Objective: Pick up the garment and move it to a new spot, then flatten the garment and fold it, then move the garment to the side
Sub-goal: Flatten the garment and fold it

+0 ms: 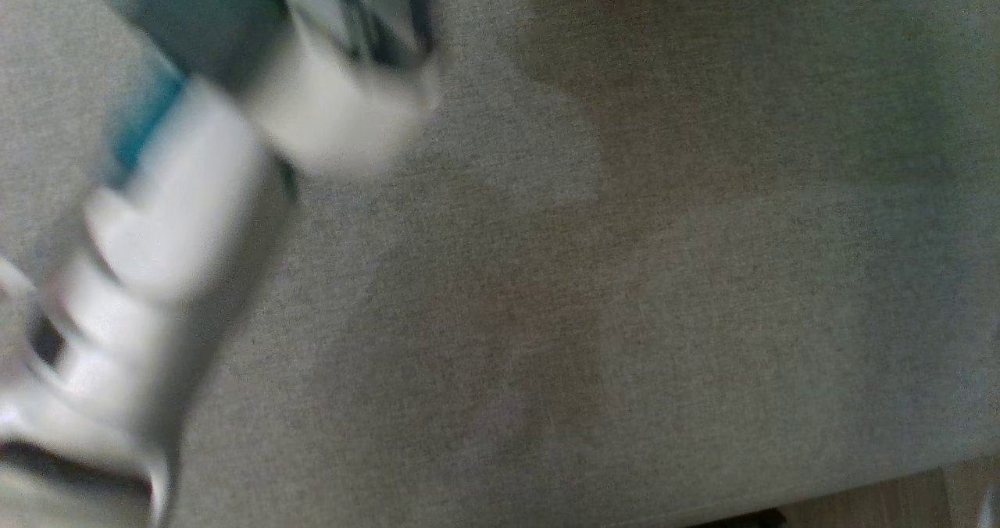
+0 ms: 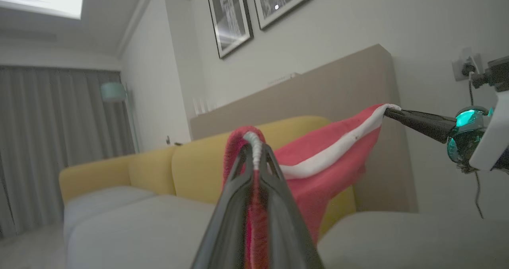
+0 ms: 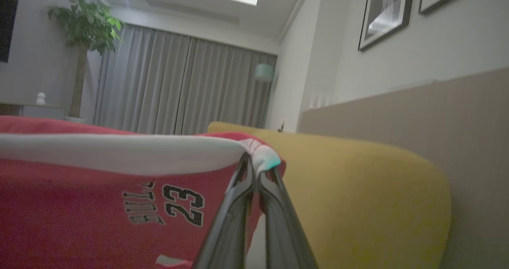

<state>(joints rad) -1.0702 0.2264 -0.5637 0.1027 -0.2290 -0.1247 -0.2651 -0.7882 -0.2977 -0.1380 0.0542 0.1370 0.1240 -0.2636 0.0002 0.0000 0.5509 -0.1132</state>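
The garment [image 2: 318, 157] is a pair of red shorts with a white trim band, held up in the air and stretched between both grippers above the sofa. In the left wrist view, my left gripper [image 2: 254, 151] is shut on one bunched red and white edge. My right gripper [image 2: 391, 112] comes in from the right and pinches the far white corner. In the right wrist view, the right gripper [image 3: 254, 167] is shut on the white trim of the garment [image 3: 99, 205], which shows the number 23. A blurred pale forearm [image 1: 180, 223] crosses the head view's left side.
Grey seat cushions [image 2: 151, 229] lie below, with the yellow backrest [image 3: 358, 189] behind. A beige panel [image 2: 338, 86] and framed pictures [image 2: 230, 18] are on the wall. Curtains [image 3: 179, 86] and a plant [image 3: 83, 26] stand farther off. A strip of wooden floor [image 1: 883, 501] shows past the cushion's edge.
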